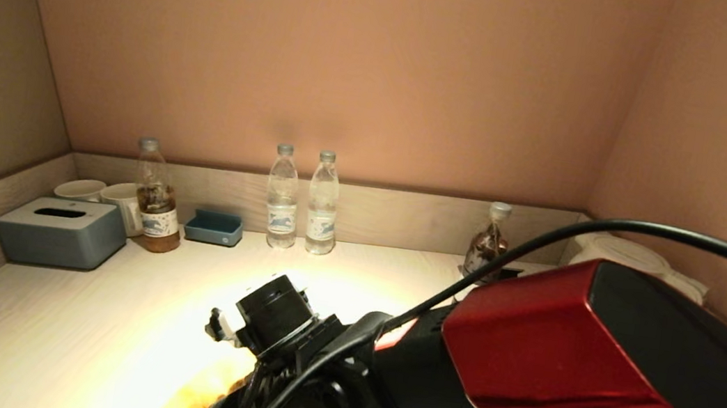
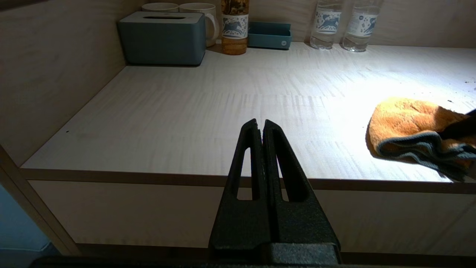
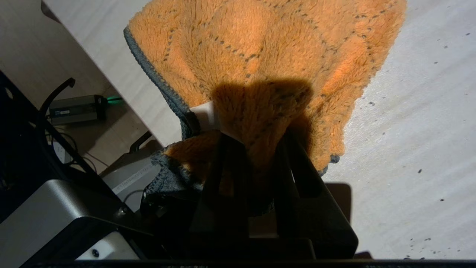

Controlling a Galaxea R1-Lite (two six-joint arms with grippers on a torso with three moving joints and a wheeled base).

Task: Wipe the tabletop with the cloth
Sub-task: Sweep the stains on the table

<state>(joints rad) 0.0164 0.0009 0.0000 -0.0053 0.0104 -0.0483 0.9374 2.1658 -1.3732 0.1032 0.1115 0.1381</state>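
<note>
The right gripper [image 3: 256, 149] is clamped on a bunched fold of the cloth [image 3: 260, 56], its fingers pinching the orange pile beside the small white label, and it holds the cloth down at the front edge of the tabletop [image 2: 223, 111], somewhat left of the middle. Most of the cloth is spread on the surface, but one grey-edged corner seems to hang past the front edge; the head view is largely blocked by the red arm there, so how much overhangs is hard to judge. Dark crumbs [image 3: 420, 171] are scattered on the surface just beside the cloth, on the side towards the right-hand edge. The left gripper [image 2: 262, 128] is parked in front of and above the front edge, jaws pressed together and holding nothing. The main risk, as I judge it, is that a stroke along this edge drags more cloth over the lip, so it folds under or wipes nothing. The pinch takes only a small fold, so friction on the wood could pull the cloth free. A long sweep towards the back edge could also knock the water bottles [image 1: 302, 203] standing there.
</note>
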